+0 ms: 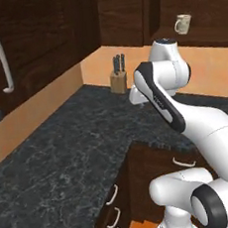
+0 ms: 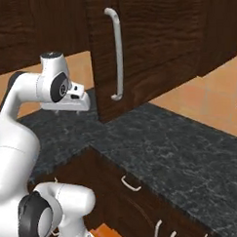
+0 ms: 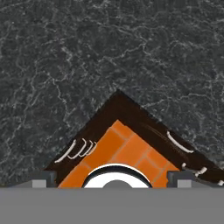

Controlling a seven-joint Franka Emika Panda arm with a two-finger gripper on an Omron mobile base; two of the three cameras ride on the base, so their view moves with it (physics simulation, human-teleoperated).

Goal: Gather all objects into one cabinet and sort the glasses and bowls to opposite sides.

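I have the pincer (image 3: 112, 180) looking straight down over the corner of the dark marbled surface (image 1: 65, 151); its two fingertips (image 3: 43, 178) stand wide apart at the bottom of the hand view, with nothing between them. The pale grey mug (image 1: 182, 24) sits on a shelf of the dark wood cabinet (image 1: 194, 8) in the far corner, above and beyond the arm's wrist, handle turned to its left; so from the pincer it lies up and forward, not below. The open door with the long white bar handle (image 2: 116, 54) hangs just beside the wrist; I judge the hand must lift and tilt toward the mug first.
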